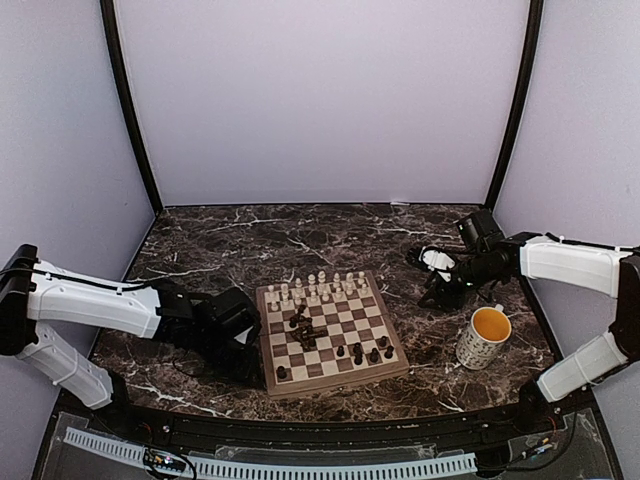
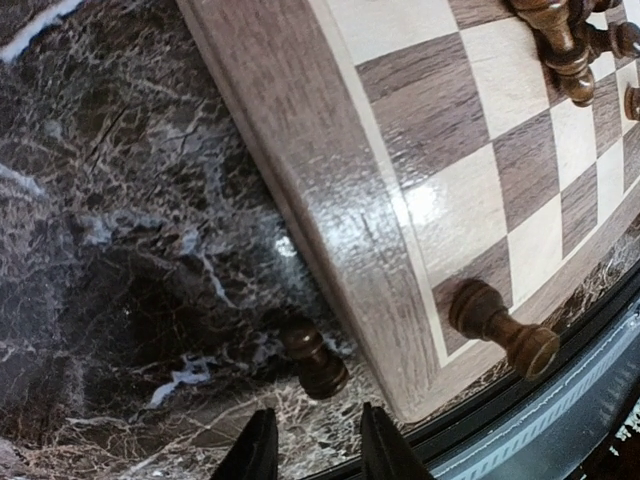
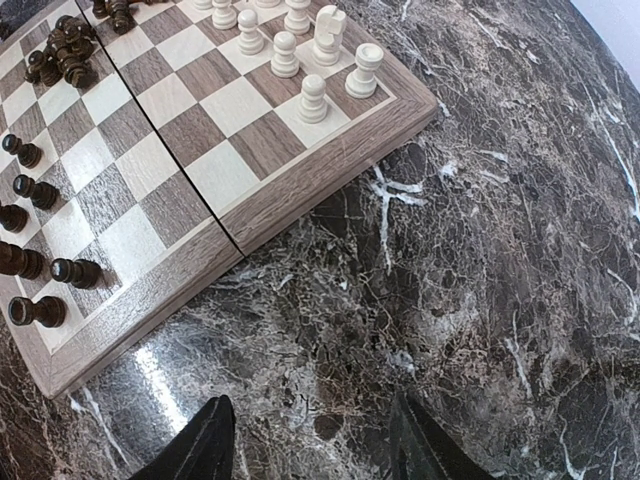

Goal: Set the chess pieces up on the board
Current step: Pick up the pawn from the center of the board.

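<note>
- The left arm (image 1: 100,305) reaches in low from the side, its wrist bent down at the board's near corner.
- The left gripper (image 2: 315,445) hangs just above the marble table (image 2: 110,250), fingers parted and nothing between them.
- One dark chess piece (image 2: 315,360) sits on the marble just ahead of those fingertips, close beside the edge of the board (image 2: 330,200). I cannot tell whether it stands or lies.
- Ahead and right of that gripper, another dark piece (image 2: 500,325) sits on the board's corner square.
- The right arm (image 1: 570,262) stretches inward with its wrist angled down over bare marble.
- The right gripper (image 3: 315,440) is spread wide and holds nothing.
- The board lies ahead and left of it, and the pale pieces (image 3: 300,45) stand on its far rows.
- More dark pieces (image 3: 65,45) are clustered farther left.
- A speckled mug (image 1: 483,337) stands near the right arm.
</note>
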Robot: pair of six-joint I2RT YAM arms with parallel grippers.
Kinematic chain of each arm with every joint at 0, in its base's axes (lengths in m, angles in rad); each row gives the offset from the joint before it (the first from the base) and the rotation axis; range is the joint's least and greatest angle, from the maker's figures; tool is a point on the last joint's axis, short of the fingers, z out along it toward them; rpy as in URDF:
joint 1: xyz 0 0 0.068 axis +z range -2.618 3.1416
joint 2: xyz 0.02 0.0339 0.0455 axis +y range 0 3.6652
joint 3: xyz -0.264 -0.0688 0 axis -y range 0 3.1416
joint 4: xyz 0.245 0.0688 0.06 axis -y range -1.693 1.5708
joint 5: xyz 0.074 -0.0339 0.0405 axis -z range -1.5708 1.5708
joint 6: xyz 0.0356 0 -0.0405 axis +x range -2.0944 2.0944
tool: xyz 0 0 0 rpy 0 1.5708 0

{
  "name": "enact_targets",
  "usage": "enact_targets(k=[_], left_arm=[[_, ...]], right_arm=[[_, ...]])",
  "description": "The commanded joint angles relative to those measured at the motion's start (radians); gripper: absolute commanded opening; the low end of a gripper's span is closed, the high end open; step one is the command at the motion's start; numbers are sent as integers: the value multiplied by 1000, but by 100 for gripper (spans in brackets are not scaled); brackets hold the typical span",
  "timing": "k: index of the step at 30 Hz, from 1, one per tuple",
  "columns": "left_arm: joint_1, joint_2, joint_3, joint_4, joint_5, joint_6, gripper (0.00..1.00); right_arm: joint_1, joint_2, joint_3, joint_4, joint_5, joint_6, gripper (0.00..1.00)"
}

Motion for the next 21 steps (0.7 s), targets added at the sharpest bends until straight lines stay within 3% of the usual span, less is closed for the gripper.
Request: enact_targets(k=[1,11,21], left_arm=[[-4,5,-28,21,20,-16,30],[-4,72,-31,67,31,-4,28],[-4,108,-18,-21,-29,12,23]], right_arm=[[0,-22,0,4,-15,-7,54],[0,-24,-2,4,-11,-6,54],[0,-26,-4,6,-10,-6,54]])
